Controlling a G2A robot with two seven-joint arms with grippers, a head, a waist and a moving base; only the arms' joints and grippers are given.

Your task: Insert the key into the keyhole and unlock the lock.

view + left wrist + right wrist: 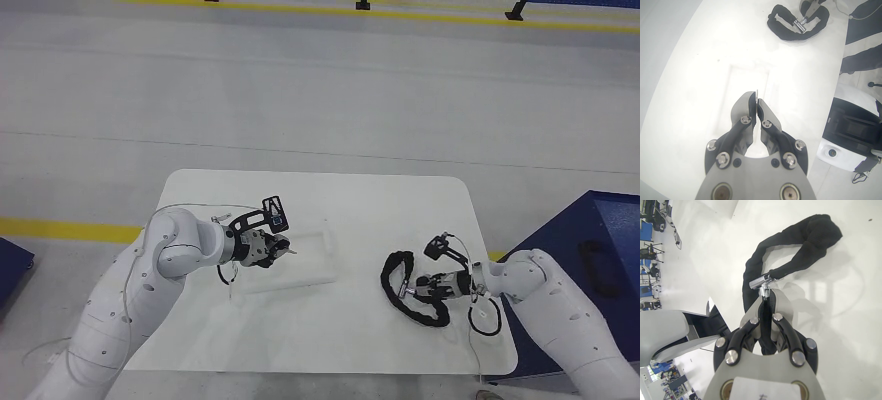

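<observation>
A thin metal key (757, 94) stands edge-on between the pads of my left gripper (757, 99), which is shut on it above a shallow white tray (745, 68). In the top view that gripper (283, 249) hovers over the tray (310, 262) at the table's left-middle. The lock (415, 290) is a black fabric-sleeved chain loop with a chrome cylinder (761, 281). My right gripper (767, 294) is shut on the chrome end and sleeve of the lock (806, 245), at the table's right (437, 285). The left wrist view shows the lock (798, 36) far off.
The white table (330, 340) has rounded corners and open surface between tray and lock. A dark blue unit (600, 240) stands just off the right edge. A black cable loop (487, 318) hangs near the right wrist.
</observation>
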